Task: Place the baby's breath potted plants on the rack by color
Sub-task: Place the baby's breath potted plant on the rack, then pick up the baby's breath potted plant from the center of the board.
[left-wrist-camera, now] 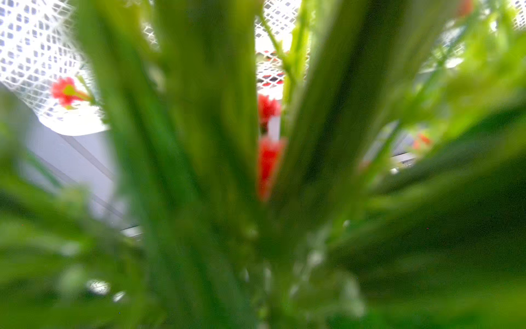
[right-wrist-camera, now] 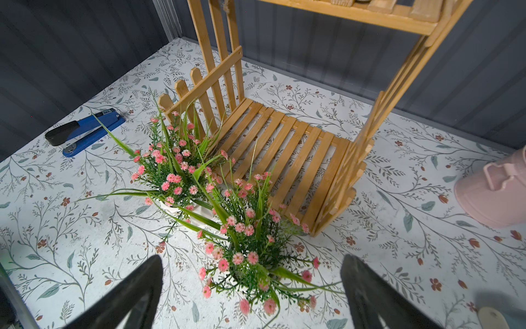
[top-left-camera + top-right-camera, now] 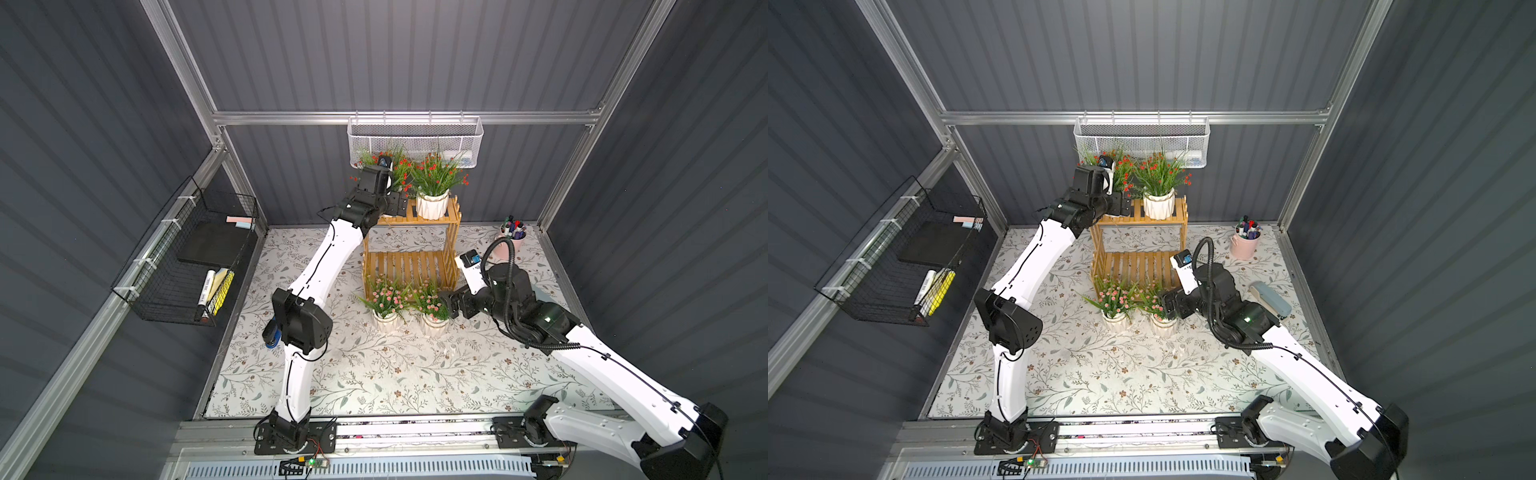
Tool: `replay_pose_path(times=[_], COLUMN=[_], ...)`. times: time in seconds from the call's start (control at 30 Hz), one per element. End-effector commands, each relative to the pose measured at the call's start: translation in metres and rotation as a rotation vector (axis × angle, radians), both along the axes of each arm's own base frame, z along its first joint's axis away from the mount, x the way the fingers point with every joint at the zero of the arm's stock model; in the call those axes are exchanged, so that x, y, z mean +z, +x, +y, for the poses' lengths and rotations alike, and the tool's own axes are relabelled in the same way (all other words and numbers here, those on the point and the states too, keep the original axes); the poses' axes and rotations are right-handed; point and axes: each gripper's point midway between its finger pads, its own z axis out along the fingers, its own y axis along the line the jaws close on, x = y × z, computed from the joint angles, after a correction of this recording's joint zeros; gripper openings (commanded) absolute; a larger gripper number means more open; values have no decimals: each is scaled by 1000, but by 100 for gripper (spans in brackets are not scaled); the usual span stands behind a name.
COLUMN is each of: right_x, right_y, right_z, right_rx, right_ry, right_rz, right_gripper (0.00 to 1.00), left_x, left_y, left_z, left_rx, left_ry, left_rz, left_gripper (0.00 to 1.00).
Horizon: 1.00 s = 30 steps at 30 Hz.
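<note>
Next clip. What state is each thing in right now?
Rack: upright, lower shelf bare.
Left gripper: jaws hidden.
Right gripper: open.
Right red plant: upright on the top shelf.
Left red plant: at that shelf, pot hidden behind the left gripper.
Left pink plant: upright on the table.
Right pink plant: upright on the table, right gripper at its leaves.

Lower tier (image 2: 284, 148) lies open (pink plants (image 2: 242, 242) crowd its front).

Top views: bright overhead light, pale glare on the counter (image 3: 332, 349), walls dark, lines bowed at the edges. Left wrist: nearly all blur, red-blossom plant (image 1: 199, 142) against the lens, white mesh basket (image 1: 34, 51) blown out. Right wrist: sharp, right end effector fingers (image 2: 133, 299) soft.
</note>
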Motion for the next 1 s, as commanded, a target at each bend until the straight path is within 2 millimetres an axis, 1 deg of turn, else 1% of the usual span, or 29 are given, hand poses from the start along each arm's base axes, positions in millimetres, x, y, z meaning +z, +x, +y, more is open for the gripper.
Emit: replay_pose_path(times=[0.0,0.2,0.37,0.53,0.67,0.8,0.9,0.97], right_x=[-5,-6,-6,1,2,3,4,6], right_y=[-1,-2,-3,-5,-4,-4,-3,-3], right_z=[0,3,2,0,0,0,-1,-1], right_rx=[-3,3,-1,-7,-3,-1,-7,-5], right_ry=[12,33,38,58,48,41,30,37], right_rz=[7,23,26,18,14,11,4,5], right_gripper=[99,99,99,99,99,99,99,99], left_x=[47,52,59,60,52,58,61,58], left_y=[-15,-18,-32,-51,-67,-89,-106,-115], left_z=[10,13,17,22,22,28,35,46], left_rx=[1,10,0,-24,-68,-97,-102,-61], left_ry=[-25,-14,-38,-35,-20,-20,-32,-46], left_rz=[-96,-107,-128,-123,-119,-154,-172,-165], left_gripper=[100,99,100,99,99,99,99,99])
